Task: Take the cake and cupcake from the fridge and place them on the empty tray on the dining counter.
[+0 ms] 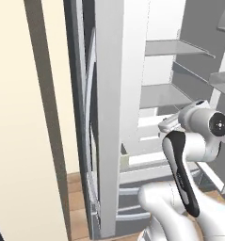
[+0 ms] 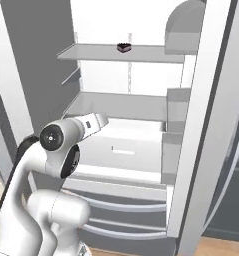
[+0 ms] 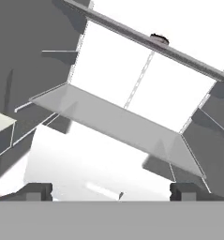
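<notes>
Reaching into the open fridge [image 2: 141,125] for the item on the upper shelf [image 2: 141,52].

My tool [image 3: 111,190] is spread wide and empty, low in front of the middle shelf [image 3: 118,126]. A small dark item [image 2: 123,47], cake or cupcake I cannot tell, sits on the shelf above, farther in and well apart. I should rise, level the hand, and approach straight so the fingers straddle it.
</notes>
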Motion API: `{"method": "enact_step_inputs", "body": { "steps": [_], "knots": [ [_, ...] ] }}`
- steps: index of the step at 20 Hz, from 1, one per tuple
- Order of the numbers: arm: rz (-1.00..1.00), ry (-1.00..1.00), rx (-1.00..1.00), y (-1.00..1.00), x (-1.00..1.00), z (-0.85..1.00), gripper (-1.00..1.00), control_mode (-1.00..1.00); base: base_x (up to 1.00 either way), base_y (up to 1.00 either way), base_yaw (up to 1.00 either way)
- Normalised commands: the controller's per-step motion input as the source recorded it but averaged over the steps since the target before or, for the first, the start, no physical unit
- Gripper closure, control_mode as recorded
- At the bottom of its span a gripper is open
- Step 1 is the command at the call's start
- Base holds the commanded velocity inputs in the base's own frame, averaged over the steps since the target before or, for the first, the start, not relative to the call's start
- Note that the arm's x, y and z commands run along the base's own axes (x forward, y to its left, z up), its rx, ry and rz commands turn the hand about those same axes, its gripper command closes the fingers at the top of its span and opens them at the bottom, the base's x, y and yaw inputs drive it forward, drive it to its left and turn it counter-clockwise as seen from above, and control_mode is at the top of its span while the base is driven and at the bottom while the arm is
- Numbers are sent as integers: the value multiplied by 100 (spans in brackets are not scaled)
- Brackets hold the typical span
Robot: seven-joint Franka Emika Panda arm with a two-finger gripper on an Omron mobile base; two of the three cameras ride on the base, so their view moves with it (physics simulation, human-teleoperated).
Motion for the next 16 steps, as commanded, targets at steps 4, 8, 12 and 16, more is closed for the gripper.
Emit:
{"method": "enact_step_inputs", "body": {
  "steps": [4, 8, 12, 16],
  "knots": [
    [0, 0, 0, 0, 0, 0, -100, 100, 66, -49, 12],
    [0, 0, 0, 0, 0, 0, -100, 100, 72, -35, 9],
    [0, 0, 0, 0, 0, 0, -100, 100, 96, -6, 3],
    [0, 0, 0, 0, 0, 0, -100, 100, 92, -4, 2]
  ]
}}
